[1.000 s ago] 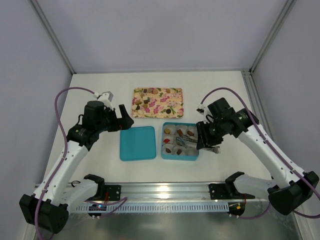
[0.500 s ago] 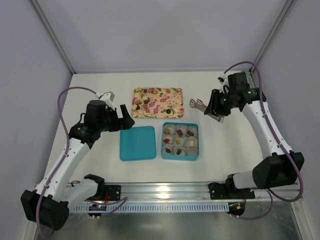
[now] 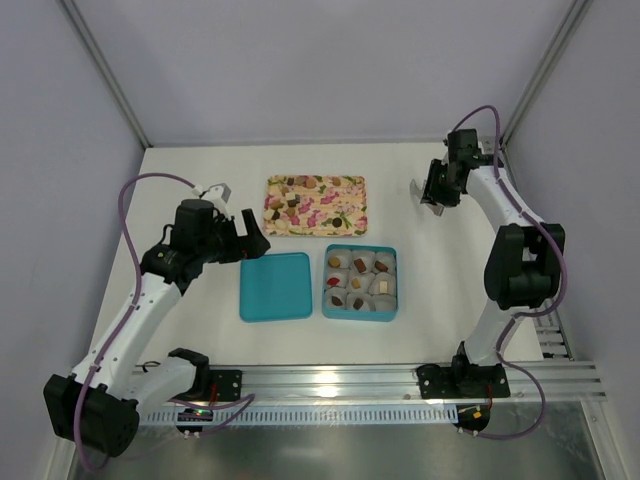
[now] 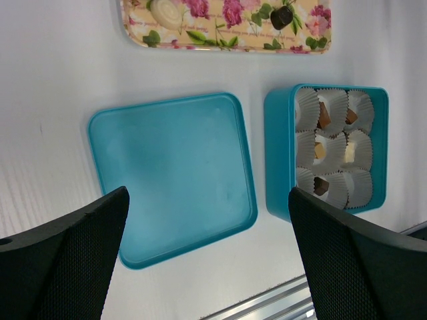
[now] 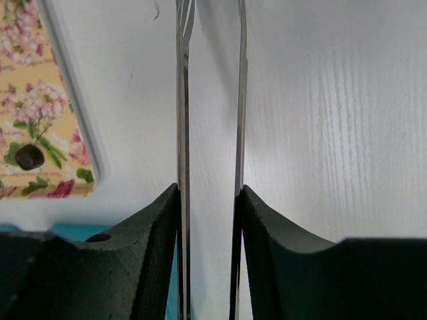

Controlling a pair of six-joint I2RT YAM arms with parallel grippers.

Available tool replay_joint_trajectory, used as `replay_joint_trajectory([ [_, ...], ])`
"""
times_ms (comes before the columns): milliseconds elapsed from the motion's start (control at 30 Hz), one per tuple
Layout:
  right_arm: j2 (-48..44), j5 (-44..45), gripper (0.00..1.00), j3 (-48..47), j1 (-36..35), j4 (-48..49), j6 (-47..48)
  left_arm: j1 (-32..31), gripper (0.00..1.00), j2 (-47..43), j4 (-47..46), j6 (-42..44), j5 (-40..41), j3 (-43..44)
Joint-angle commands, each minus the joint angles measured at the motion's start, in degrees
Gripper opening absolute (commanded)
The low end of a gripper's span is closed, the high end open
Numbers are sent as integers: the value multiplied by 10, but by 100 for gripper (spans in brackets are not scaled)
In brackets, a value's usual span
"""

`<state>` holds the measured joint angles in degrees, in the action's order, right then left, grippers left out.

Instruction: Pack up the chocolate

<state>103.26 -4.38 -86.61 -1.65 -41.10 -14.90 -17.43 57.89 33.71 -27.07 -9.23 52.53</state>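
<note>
Several chocolate pieces (image 3: 359, 280) sit in white paper cups in the open teal box (image 3: 392, 312); they also show in the left wrist view (image 4: 323, 117). More chocolate (image 3: 290, 200) lies on the flowered tray (image 3: 340, 215), including one dark piece (image 4: 281, 17) that also shows in the right wrist view (image 5: 29, 157). My right gripper (image 3: 432, 195) is shut on metal tongs (image 5: 181, 100) at the far right of the table, right of the tray; the tong tips hold nothing. My left gripper (image 3: 248, 238) is open and empty above the teal lid (image 4: 173, 173).
The teal lid (image 3: 274, 286) lies flat left of the box. The tray's corner (image 5: 40, 100) shows at the left of the right wrist view. A metal rail (image 3: 330, 385) runs along the near edge. White walls and frame posts enclose the table.
My right arm has swung with the tongs from over the teal box to the far right back of the table. The left arm has hardly moved.
</note>
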Motion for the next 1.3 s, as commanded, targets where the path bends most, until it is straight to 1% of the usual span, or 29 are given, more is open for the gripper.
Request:
replay_joint_trajectory([
  [0,27,63,43,-42,1,32,17,1,100,-4,-4,-7,-3,-2],
  [133,66,60,44,-48,1,37,20,2,100,-2,-3,-7,-2,-2],
  [333,113,51,48,-66,1,29,14,2,100,4,1,-6,9,-2],
  [367,114,33,49,-66,2,28,11,1,100,6,3,-5,11,-2],
  [500,127,32,54,-67,2,30,8,1,100,14,9,-5,25,-1],
  [600,135,31,55,-67,1,30,7,2,100,19,12,-5,33,0],
  [933,152,29,62,-51,1,44,1,1,100,43,21,-7,53,2],
  [1267,162,39,74,-60,1,32,14,1,100,77,35,-5,77,6],
])
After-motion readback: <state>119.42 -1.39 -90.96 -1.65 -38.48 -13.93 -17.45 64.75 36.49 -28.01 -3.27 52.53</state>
